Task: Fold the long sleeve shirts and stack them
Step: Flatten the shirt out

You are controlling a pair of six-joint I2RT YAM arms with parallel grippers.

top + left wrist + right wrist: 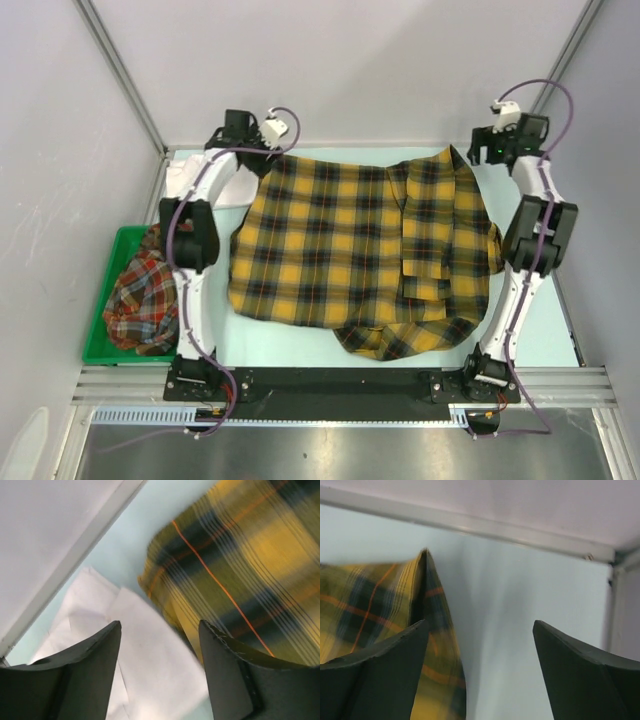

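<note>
The yellow-and-black plaid shirt point(350, 255) lies spread across the table, its right side folded over. My left gripper point(248, 150) is open above the shirt's far left corner point(240, 565), over the white shirt point(150, 655), which lies folded at the far left point(185, 180). My right gripper point(482, 152) is open and empty just right of the plaid shirt's far right corner point(427, 600). The red-orange plaid shirt point(140, 295) lies crumpled in the green bin.
The green bin point(112, 255) stands at the left edge of the table. Grey walls and a metal frame point(125, 80) close in the back and sides. Bare table point(520, 580) shows to the right of the shirt.
</note>
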